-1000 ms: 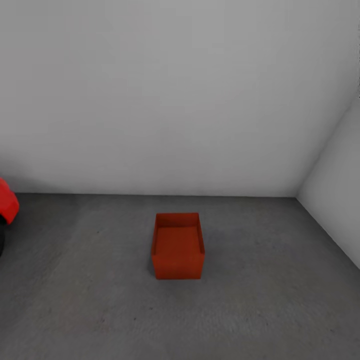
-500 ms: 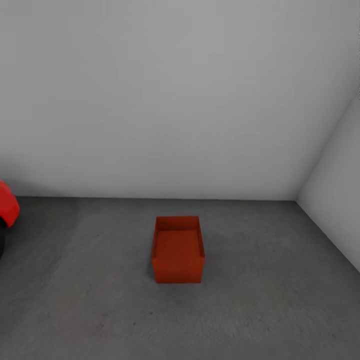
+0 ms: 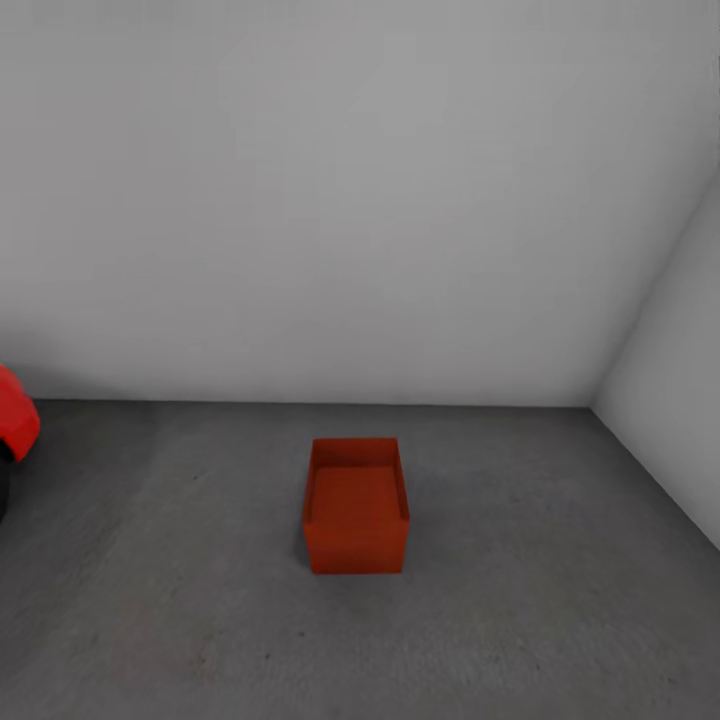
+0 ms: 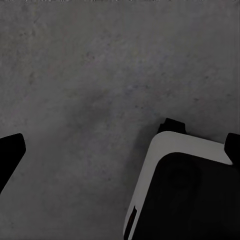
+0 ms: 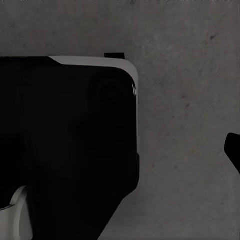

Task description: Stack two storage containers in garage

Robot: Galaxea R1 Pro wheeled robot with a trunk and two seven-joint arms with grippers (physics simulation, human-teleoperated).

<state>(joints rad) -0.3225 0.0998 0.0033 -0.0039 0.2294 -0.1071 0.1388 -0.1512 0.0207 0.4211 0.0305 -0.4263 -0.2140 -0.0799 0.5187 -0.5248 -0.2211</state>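
Evidently the storage container (image 3: 356, 505) on the garage floor (image 3: 550, 600), car (image 3: 15, 420) at nine o'clock, looks rigid and light; grasp a wall rim. Gripper openings: left open, right cannot tell.

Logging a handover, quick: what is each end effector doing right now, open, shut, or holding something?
Left end effector: open, empty, over the grey concrete floor.
Right end effector: cannot be told; one dark fingertip shows at the picture's edge.

matt container (image 3: 356, 507), rough concrete floor (image 3: 550, 600)
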